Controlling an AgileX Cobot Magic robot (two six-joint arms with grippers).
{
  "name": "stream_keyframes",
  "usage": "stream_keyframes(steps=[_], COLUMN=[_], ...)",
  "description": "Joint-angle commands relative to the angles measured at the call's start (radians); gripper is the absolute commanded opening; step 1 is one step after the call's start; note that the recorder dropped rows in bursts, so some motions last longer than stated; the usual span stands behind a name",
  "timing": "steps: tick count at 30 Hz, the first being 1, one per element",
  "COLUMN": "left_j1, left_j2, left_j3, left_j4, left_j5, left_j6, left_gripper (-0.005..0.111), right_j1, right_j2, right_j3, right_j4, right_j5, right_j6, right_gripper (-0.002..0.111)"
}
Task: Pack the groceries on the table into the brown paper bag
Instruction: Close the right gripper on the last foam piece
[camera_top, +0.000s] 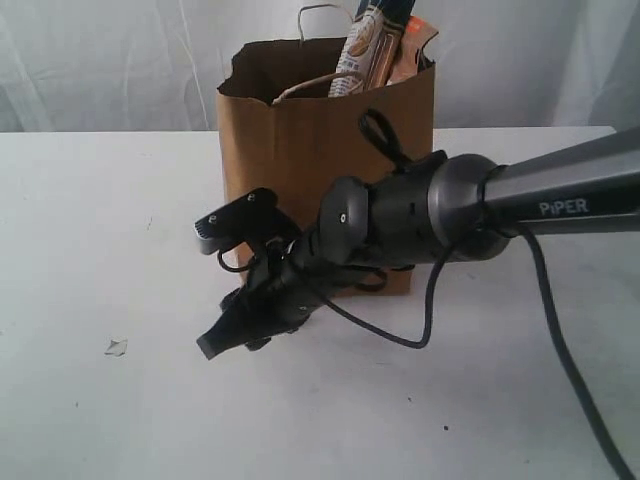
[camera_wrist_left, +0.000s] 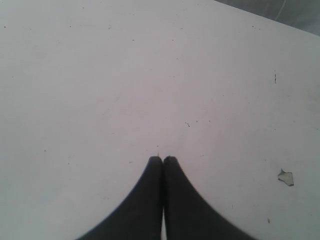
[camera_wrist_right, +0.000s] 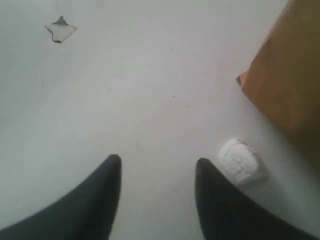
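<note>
The brown paper bag (camera_top: 300, 150) stands upright at the middle back of the table (camera_top: 80, 250). A long pasta packet (camera_top: 362, 50) and a kraft pouch with an orange label (camera_top: 416, 42) stick out of its top. My right arm crosses in front of the bag, and its gripper (camera_top: 210, 343) points down at the tabletop to the bag's lower left. In the right wrist view the right gripper (camera_wrist_right: 157, 165) is open with only bare table between its fingers. A small white rounded thing lies just outside one finger, near the bag's corner (camera_wrist_right: 285, 80). My left gripper (camera_wrist_left: 163, 159) is shut, empty, over bare table.
A small torn scrap of paper (camera_top: 116, 347) lies on the table left of the right gripper; it also shows in the wrist views as the scrap (camera_wrist_right: 61, 30) and the scrap (camera_wrist_left: 285, 177). A black cable (camera_top: 560, 350) hangs from the right arm. White curtain behind.
</note>
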Motion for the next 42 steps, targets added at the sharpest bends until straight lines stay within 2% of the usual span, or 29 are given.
stream_keyframes(steps=[1, 7, 15, 18, 21, 22, 25, 26, 28, 34, 42], left_j1=[-0.002, -0.002, -0.002, -0.002, -0.002, -0.002, -0.002, -0.002, -0.002, -0.002, -0.002], left_j2=[-0.006, -0.006, -0.006, -0.006, -0.006, -0.006, -0.006, -0.006, -0.006, -0.006, -0.006], left_j3=[0.005, 0.005, 0.005, 0.005, 0.005, 0.005, 0.005, 0.005, 0.005, 0.005, 0.005], left_j4=[0.002, 0.002, 0.002, 0.002, 0.002, 0.002, 0.002, 0.002, 0.002, 0.002, 0.002], left_j5=[0.0, 0.0, 0.0, 0.0, 0.0, 0.0, 0.0, 0.0, 0.0, 0.0, 0.0], left_j6=[-0.005, -0.005, -0.005, -0.005, -0.005, -0.005, -0.005, -0.005, -0.005, -0.005, -0.005], left_gripper=[0.0, 0.0, 0.0, 0.0, 0.0, 0.0, 0.0, 0.0, 0.0, 0.0, 0.0], right_j1=[0.0, 0.0, -0.006, -0.011, -0.02, -0.027, -0.031, -0.031, -0.031, -0.031, -0.054], right_j2=[0.003, 0.048, 0.108, 0.108, 0.108, 0.108, 0.108, 0.108, 0.101, 0.0, -0.27], right_j3=[-0.004, -0.007, -0.014, -0.014, -0.014, -0.012, -0.012, -0.012, -0.012, -0.014, -0.014], right_j4=[-0.016, -0.016, -0.016, -0.016, -0.016, -0.036, -0.063, -0.063, -0.063, -0.053, -0.125], right_j5=[-0.042, -0.243, -0.208, -0.198, -0.167, -0.146, -0.103, -0.075, -0.027, 0.091, 0.652], right_j6=[-0.006, 0.008, 0.008, 0.008, 0.008, 0.008, 0.008, 0.008, 0.008, 0.008, 0.051], right_gripper=[0.058, 0.058, 0.058, 0.054, 0.042, 0.031, 0.012, 0.005, 0.0, 0.0, 0.0])
